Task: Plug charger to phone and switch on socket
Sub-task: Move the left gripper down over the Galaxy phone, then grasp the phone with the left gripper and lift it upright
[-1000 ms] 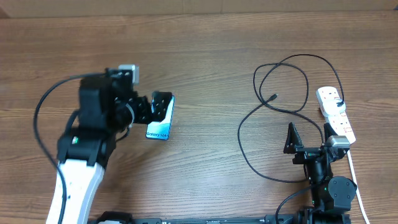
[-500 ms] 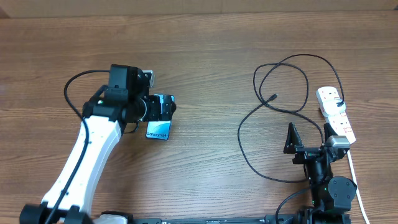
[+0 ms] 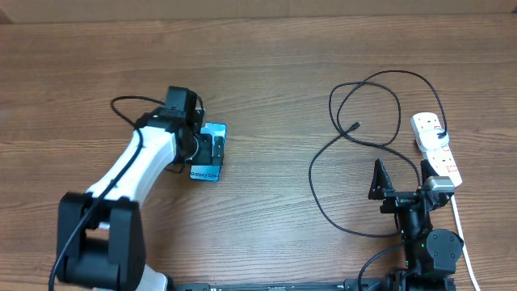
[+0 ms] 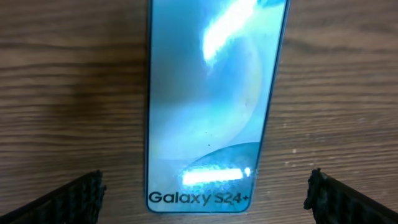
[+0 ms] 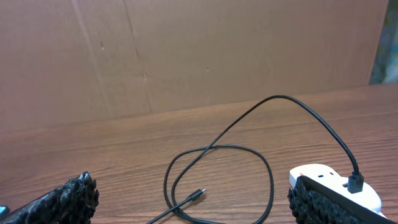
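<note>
Beneath the left tool, a half-covered phone.

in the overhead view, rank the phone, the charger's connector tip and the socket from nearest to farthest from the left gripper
1. phone: directly beneath the open left gripper, on the left side.
2. charger's connector tip: right of centre, well away from the gripper.
3. socket: far right, beyond the tip.
</note>
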`<state>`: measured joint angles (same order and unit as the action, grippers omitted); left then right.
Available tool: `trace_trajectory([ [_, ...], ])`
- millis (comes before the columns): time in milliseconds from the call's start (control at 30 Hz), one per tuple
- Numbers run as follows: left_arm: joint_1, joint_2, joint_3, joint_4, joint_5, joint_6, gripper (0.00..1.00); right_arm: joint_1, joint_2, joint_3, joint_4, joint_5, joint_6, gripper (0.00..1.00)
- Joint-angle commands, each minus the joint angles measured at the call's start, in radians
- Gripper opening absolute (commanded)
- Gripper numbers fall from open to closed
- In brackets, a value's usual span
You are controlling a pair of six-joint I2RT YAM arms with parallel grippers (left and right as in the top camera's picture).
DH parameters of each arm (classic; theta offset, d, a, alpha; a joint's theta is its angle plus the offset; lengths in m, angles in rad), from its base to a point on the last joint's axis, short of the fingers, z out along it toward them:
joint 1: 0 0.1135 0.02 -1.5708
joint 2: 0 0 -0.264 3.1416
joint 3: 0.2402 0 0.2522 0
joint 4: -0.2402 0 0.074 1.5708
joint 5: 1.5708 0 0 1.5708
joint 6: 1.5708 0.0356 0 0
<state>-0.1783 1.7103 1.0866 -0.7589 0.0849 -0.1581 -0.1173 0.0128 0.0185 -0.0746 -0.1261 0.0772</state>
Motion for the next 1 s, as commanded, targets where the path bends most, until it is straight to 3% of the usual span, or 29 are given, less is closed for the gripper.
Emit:
trace_trajectory([
  [0, -0.021, 0.047, 0.021, 0.008, -0.023, 0.063, 1.00, -0.002, -0.009, -0.011, 0.004, 0.002, -0.003, 1.00],
  [200, -0.034, 0.082, 0.021, 0.039, -0.118, 0.069, 1.00, -0.002, -0.009, -0.011, 0.004, 0.002, -0.003, 1.00],
  [700, -0.066, 0.204, 0.021, 0.092, -0.089, 0.114, 0.99, -0.002, -0.009, -0.011, 0.004, 0.002, -0.003, 1.00],
  [967, -0.067, 0.204, 0.021, 0.097, -0.088, 0.109, 0.77, -0.002, -0.009, -0.011, 0.004, 0.002, -0.003, 1.00],
])
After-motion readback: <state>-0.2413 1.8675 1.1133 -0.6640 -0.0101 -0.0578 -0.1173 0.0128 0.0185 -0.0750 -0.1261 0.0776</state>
